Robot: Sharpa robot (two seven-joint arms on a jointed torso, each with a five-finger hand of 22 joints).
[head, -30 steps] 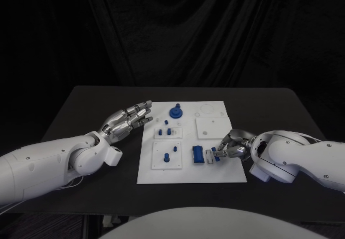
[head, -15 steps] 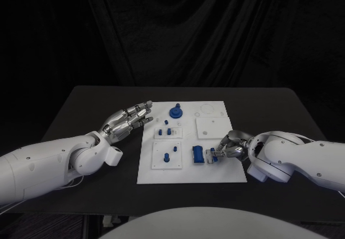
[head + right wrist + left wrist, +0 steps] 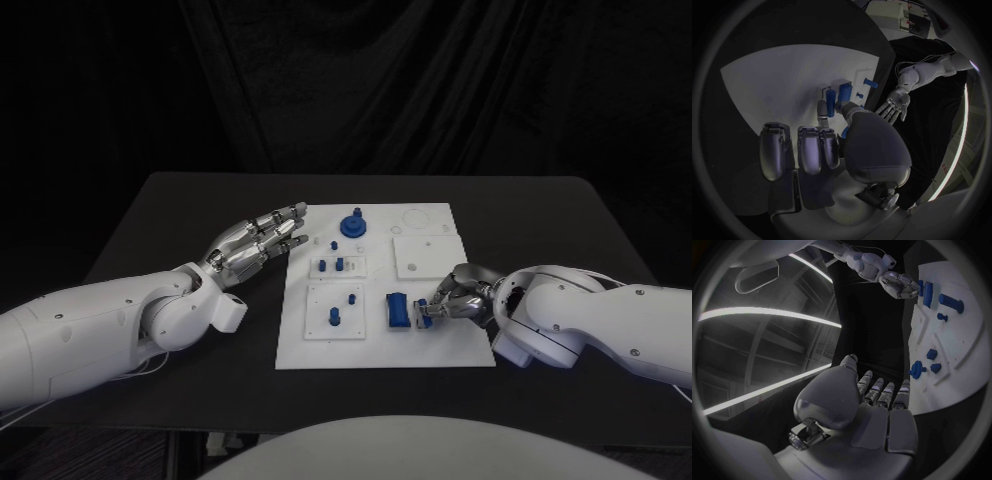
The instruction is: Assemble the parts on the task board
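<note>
The right robot hand [image 3: 450,298] pinches a small blue part [image 3: 427,311], largely hidden by its fingers, beside a blue block [image 3: 395,310] on the white task board [image 3: 462,345] mid-table [image 3: 173,210]. The left robot hand [image 3: 260,240] hovers left, fingers apart, holding nothing.

The head view is dimly lit from above: the white task board [image 3: 433,335] is shown brightest at the centre of the frame, the black table [image 3: 173,215] is barely separated from the dark curtain filling the upper half, and soft highlights are caught on the white arms at the lower left and lower right. In the left wrist view, bright curved streaks of light are stretched across the left half of the circle, and straight edges are bent by the fisheye toward the rim. In the right wrist view, a thin bright strip is seen at the lower right rim, while the near fingers are rendered large and slightly soft.
</note>
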